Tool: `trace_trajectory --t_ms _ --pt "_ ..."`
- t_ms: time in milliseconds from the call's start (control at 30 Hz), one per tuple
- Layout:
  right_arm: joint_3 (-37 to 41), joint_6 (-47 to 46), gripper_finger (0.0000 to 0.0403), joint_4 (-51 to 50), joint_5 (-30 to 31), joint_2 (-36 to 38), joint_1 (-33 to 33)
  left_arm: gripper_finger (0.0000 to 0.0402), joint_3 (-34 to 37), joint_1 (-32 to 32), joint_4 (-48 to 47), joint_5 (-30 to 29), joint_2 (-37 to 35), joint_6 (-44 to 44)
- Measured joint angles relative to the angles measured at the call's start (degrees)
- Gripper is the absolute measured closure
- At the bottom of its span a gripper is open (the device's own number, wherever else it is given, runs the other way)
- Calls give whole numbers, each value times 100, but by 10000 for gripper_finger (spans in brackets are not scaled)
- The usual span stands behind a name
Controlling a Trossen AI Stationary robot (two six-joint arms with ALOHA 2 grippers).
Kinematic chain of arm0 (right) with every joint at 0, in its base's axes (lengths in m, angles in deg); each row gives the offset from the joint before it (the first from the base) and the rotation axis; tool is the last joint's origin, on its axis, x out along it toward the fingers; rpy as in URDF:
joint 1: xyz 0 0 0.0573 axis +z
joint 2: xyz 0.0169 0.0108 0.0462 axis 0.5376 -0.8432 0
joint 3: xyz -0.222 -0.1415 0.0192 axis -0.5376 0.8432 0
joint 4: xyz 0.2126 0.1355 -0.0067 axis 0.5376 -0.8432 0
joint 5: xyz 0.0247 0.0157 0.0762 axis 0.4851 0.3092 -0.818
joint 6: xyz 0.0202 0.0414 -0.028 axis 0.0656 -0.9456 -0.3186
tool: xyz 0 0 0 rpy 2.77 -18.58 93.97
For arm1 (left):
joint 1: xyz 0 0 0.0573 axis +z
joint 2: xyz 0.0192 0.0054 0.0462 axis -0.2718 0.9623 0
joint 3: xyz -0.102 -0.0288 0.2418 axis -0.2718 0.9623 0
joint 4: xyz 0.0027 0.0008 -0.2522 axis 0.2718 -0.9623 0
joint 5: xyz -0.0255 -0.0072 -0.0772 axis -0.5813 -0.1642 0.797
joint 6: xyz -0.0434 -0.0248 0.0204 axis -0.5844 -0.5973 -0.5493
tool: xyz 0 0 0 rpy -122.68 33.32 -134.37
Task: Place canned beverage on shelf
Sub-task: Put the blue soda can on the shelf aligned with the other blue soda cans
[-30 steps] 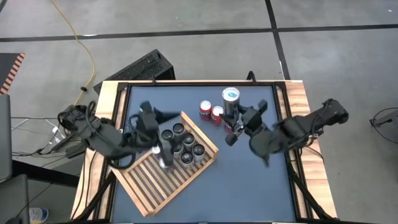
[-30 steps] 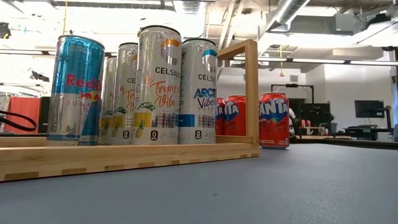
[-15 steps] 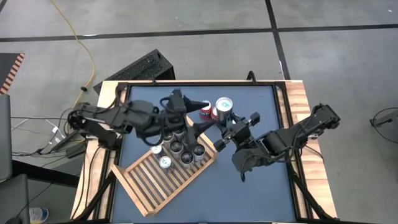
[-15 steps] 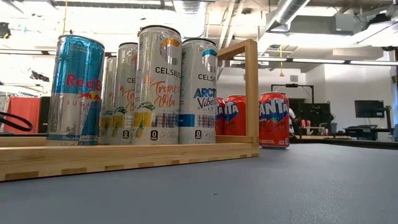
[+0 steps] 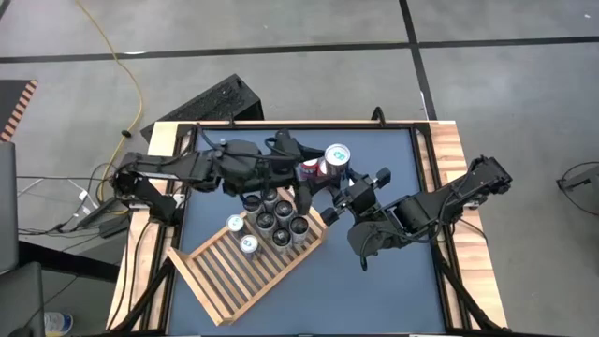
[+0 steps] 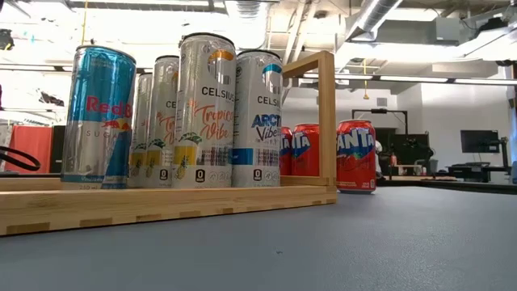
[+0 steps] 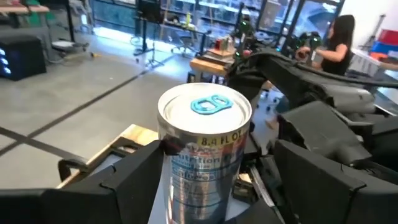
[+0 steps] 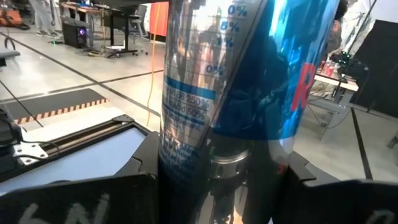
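Note:
A tall silver-and-blue can with a blue tab hangs upright above the table's far middle, with my right gripper shut on it. My left gripper is open; its fingers stand on either side of the same can, and a gap shows on one side. The shelf, a slatted light-wood rack, lies slantwise on the table's near left. Several tall cans stand on their bases on its far end. My right gripper pinches the can's side wall between its two fingers, below the can's top. The fingers come in level from the table's right and lie across the can. The can stands upright in the hold, lifted clear of the table.
Two red soda cans stand on the blue table top just beyond the shelf's far corner, below the two grippers. A raised wooden frame ends the shelf there. Bare table top lies to the near right.
My left gripper has left the shelf and swung toward the table's far right, up to the held can, so that its open fingers now flank it. My right gripper has brought the can a little toward the left and down, still upright.

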Motion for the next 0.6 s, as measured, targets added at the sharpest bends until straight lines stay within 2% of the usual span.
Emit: trace_trajectory --t_ms 600 --pt "-2 60 242 196 -171 3 59 115 9 119 463 221 347 181"
